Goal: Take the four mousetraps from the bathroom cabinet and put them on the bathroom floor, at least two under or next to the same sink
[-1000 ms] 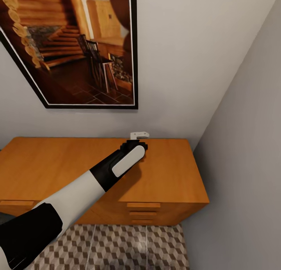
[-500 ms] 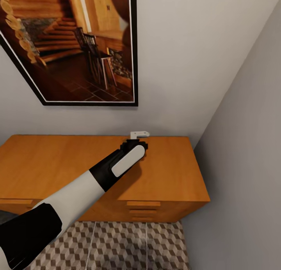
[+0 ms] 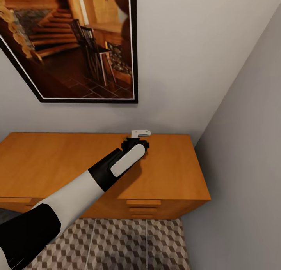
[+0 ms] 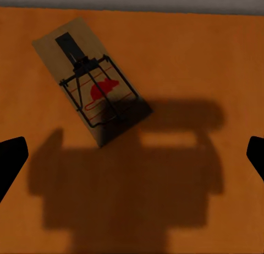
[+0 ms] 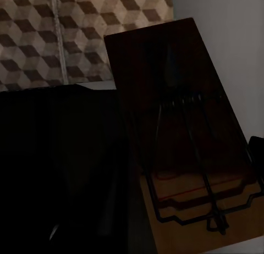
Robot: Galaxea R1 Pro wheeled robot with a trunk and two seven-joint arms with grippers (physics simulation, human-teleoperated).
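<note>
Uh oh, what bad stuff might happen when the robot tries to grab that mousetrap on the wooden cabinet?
1. The mousetrap lies skewed and off to one side of the open left end effector, so the fingers might close beside it.
2. It is flat on the cabinet top, so the fingertips may scrape wood.
3. The right end effector seems to carry another mousetrap, which could slip.

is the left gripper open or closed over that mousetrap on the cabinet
Open: in the left wrist view the black fingertips sit far apart, and the mousetrap lies flat on the cabinet, ungripped.
</note>
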